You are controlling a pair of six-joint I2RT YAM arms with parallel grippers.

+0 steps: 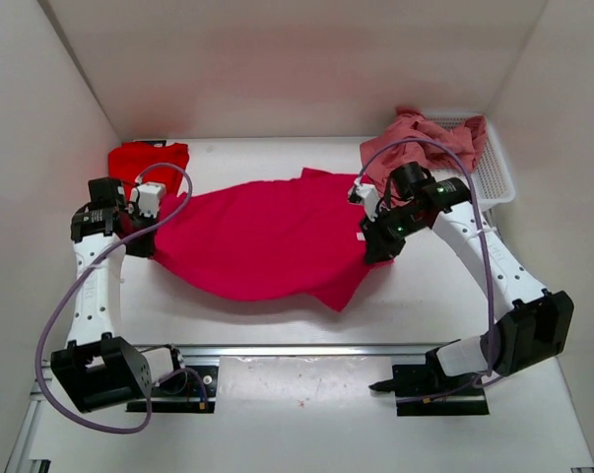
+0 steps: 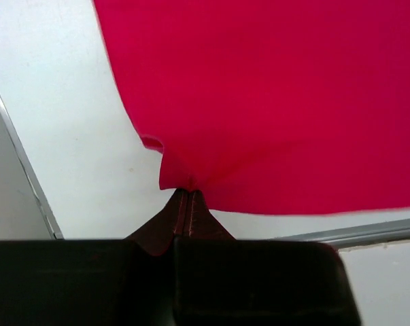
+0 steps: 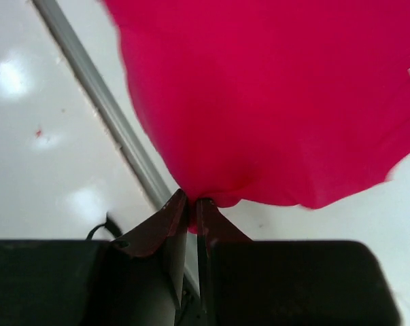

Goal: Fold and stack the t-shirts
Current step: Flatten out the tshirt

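The left gripper (image 2: 185, 195) and right gripper (image 3: 191, 202) each pinch shut on an edge of the magenta shirt (image 1: 267, 241), spread between them. Both bites look thin; pulling apart too hard could slip the cloth free, wrinkling the spread.

Soft, matt cotton cloth makes up 3 garments: the crimson-magenta t-shirt (image 1: 262, 241) is smooth with shallow creases, the red t-shirt (image 1: 149, 158) lies smooth, and the salmon-pink t-shirt (image 1: 425, 143) is crumpled and heavily wrinkled. The table (image 1: 277, 320) is smooth, white and glossy enough to show lamp glare, crossed by a dull grey metal rail (image 1: 306, 349), and the basket (image 1: 495, 177) is white plastic mesh. The left arm (image 1: 92, 286) and right arm (image 1: 484, 251) have smooth white plastic links, matt black housings and lilac rubbery cables (image 1: 42, 355).
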